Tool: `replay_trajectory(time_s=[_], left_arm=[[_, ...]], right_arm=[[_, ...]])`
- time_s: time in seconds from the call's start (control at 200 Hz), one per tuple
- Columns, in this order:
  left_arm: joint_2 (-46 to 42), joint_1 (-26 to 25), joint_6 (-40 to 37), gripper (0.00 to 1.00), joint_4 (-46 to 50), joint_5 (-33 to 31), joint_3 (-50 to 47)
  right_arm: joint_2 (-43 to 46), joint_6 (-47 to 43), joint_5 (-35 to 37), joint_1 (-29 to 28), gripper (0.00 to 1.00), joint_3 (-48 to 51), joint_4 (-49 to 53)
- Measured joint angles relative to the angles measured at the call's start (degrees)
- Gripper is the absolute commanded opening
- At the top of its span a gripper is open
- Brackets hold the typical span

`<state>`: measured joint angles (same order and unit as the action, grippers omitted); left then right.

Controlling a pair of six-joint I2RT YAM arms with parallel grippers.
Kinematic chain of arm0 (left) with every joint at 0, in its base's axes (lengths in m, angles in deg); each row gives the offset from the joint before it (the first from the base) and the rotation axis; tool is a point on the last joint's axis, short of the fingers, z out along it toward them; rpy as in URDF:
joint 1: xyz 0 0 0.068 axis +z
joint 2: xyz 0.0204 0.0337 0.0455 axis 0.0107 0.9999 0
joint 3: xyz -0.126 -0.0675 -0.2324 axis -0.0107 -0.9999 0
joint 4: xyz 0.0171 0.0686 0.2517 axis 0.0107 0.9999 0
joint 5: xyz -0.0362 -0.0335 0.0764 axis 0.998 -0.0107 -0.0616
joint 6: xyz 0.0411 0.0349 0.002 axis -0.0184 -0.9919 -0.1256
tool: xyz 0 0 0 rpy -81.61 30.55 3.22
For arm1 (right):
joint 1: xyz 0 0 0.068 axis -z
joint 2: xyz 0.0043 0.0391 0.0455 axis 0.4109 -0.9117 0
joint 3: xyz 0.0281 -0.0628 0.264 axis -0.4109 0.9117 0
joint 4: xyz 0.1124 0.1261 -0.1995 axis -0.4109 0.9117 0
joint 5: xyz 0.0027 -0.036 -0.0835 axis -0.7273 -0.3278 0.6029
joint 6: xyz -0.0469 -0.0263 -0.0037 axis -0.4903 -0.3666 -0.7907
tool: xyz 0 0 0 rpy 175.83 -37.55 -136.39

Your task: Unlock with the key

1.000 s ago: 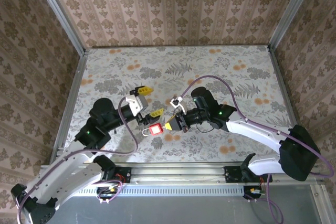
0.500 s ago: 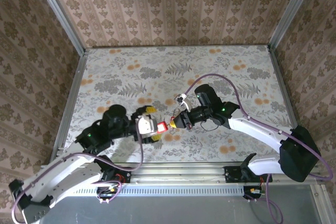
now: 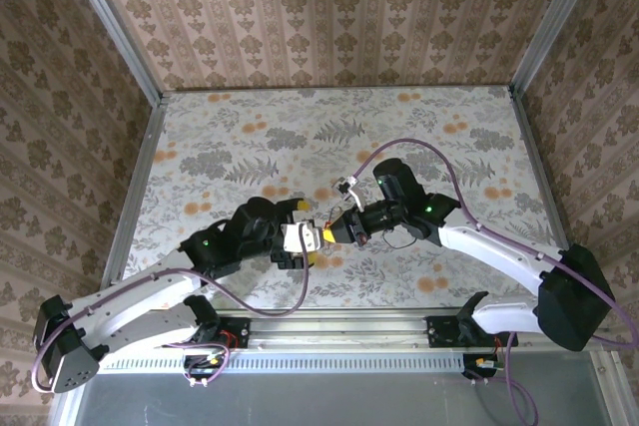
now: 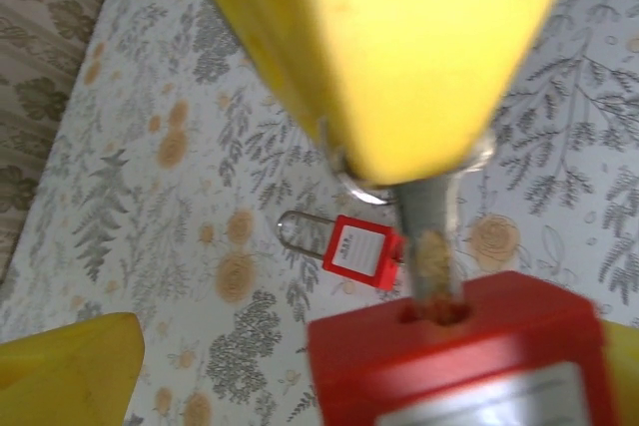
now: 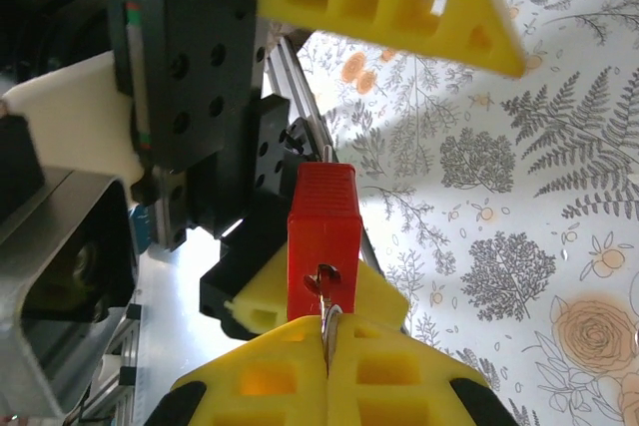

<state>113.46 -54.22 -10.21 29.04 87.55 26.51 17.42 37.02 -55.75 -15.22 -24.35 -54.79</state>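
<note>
We judge the tiny key (image 5: pixel 321 282) light, stiff, slippery, best gripped by its head: right claw (image 5: pixel 327 346) is clamped there, key seated in padlock (image 5: pixel 322 221), left claw (image 3: pixel 303 236) apart.

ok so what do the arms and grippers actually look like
Both arms have white links, as on the left arm and right arm, with black joint housings carrying small green lights. A purple cable loops along each. The left gripper and right gripper are black-bodied with yellow fingers moulded with open cut-outs.

High overhead; both wrists close on padlock (image 5: pixel 322 236)
</note>
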Motion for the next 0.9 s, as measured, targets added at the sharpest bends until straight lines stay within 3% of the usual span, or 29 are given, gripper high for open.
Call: replay_trajectory(time_s=[0.155, 0.35, 0.435, 0.58, 0.675, 0.745, 0.9], left_arm=[[1.33, 0.59, 0.52, 0.91, -1.42, -0.39, 0.00], [3.37, 0.66, 1.90, 0.70, -1.42, -0.31, 0.00], [3.74, 0.90, 2.45, 0.56, -1.18, 0.17, 0.00], [4.17, 0.85, 2.86, 0.19, -0.55, 1.09, 0.00], [4.72, 0.87, 3.63, 0.05, -0.57, 1.07, 0.00], [4.96, 0.72, 4.09, 0.00, -0.46, 1.14, 0.00], [4.94, 0.96, 5.70, 0.00, 0.13, 2.49, 0.00]], right_arm=[[0.28, 0.92, -0.22, 0.00, 0.00, 0.35, -1.05], [0.31, 1.53, -0.15, -0.15, 0.00, 0.76, -2.54], [0.31, 1.99, 0.48, -0.13, 0.00, 0.81, -3.37], [0.50, 3.74, 1.84, -0.13, 0.00, 1.14, -5.05], [0.55, 5.53, 2.64, -0.24, 0.00, 1.86, -6.32], [0.55, 7.02, 3.10, -0.55, 0.00, 2.43, -7.28], [1.07, 8.79, 4.92, -1.68, 0.00, 3.02, -8.48]])
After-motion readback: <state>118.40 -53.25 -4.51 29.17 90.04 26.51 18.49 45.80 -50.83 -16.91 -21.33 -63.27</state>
